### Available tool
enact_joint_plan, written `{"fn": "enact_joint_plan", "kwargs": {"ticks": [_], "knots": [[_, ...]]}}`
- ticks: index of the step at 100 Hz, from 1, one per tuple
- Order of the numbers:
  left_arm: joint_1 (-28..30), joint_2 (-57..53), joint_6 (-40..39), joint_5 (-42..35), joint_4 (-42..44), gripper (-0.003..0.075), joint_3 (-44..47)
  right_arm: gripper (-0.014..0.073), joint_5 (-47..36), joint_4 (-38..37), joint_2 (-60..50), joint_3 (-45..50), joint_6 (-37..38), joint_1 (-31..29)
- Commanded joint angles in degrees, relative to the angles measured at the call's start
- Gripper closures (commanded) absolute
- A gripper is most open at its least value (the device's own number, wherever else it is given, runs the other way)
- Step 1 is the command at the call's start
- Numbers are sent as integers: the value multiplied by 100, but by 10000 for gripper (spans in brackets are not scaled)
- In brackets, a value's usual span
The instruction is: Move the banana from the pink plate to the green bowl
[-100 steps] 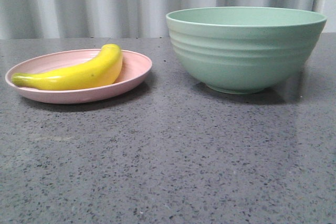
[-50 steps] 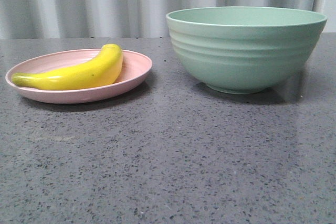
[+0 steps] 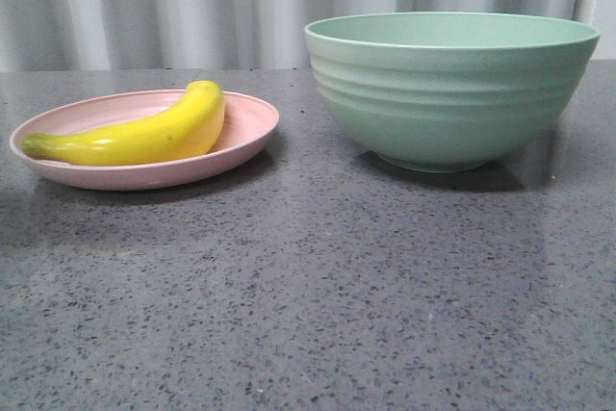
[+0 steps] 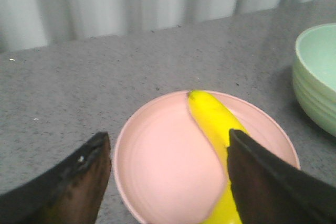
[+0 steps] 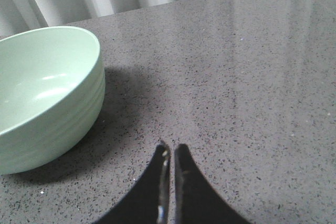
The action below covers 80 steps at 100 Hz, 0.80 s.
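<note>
A yellow banana [image 3: 144,134] lies on the pink plate [image 3: 245,132] at the left of the table. The green bowl [image 3: 450,89] stands to its right. Neither gripper shows in the front view. In the left wrist view my left gripper [image 4: 168,142] is open and empty above the pink plate [image 4: 163,161]. One finger is beside the plate's rim and the other is over the banana [image 4: 212,121]. In the right wrist view my right gripper [image 5: 172,149] is shut and empty over bare table beside the green bowl [image 5: 47,93].
The grey speckled tabletop [image 3: 318,286] stretches in front of both dishes. A pale pleated curtain [image 3: 192,2] hangs behind the table. The green bowl's edge also shows in the left wrist view [image 4: 317,72].
A faint shadow has spread over the table's left front in the front view. The banana, plate and bowl have not moved.
</note>
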Motion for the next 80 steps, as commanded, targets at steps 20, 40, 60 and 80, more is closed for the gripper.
{"fn": "enact_joint_plan", "kwargs": {"ticks": [20, 40, 60, 80], "knots": [[-695, 1394, 3, 451, -109, 284, -1313, 666, -473, -23, 90, -158, -21, 13], [-807, 2309, 17, 1357, -344, 284, -2048, 666, -473, -23, 90, -158, -21, 13], [-807, 2994, 42, 2150, -574, 284, -2514, 666, -473, -23, 90, -158, -21, 13], [-807, 3286, 56, 2269, -681, 285, -2588, 666, -473, -23, 90, -158, -21, 13]]}}
